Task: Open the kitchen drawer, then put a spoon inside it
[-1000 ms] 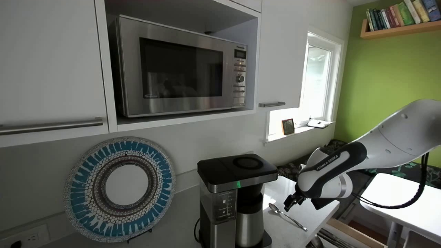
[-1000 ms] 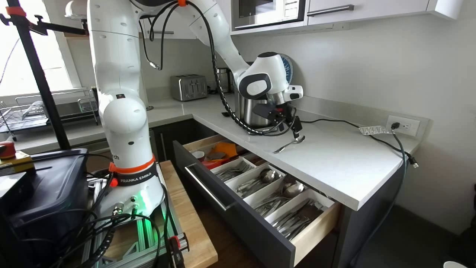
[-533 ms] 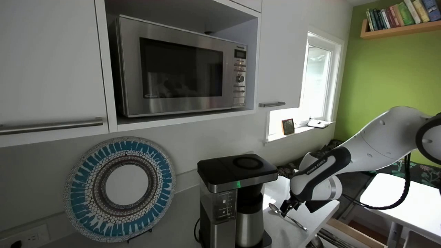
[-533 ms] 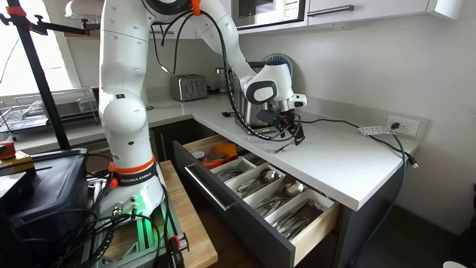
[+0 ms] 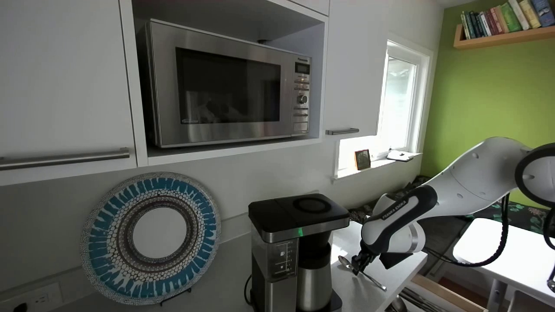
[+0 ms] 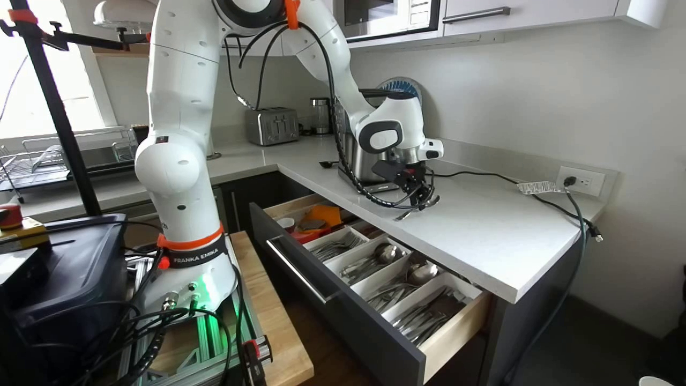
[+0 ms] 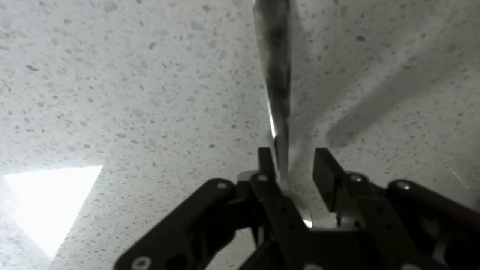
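Note:
The kitchen drawer [image 6: 343, 333] stands pulled out, its dark front and bar handle [image 6: 299, 272] facing the robot. White dividers inside it hold cutlery. On the white counter lies the silvery spoon [image 5: 373, 281], its handle [image 6: 405, 215] pointing toward the drawer side. My gripper [image 6: 420, 205] is low over the counter at the spoon's neck. In the wrist view the spoon handle [image 7: 277, 63] runs between the parted fingers of my gripper [image 7: 294, 161], nearer the left finger, with a gap to the right one. Contact with the left finger cannot be told. The bowl is partly hidden by the gripper.
A coffee maker [image 5: 299, 251] stands on the counter close to the arm. A power cable [image 6: 477, 172] runs along the back to a wall outlet [image 6: 583, 181]. The counter's front edge [image 6: 455, 262] overhangs the drawer. Upper cabinets and a microwave [image 5: 230, 86] are above.
My gripper has come down and shifted slightly from above the spoon's bowl to its neck. Its jaws have drawn closer together around the handle. The spoon and drawer look unmoved.

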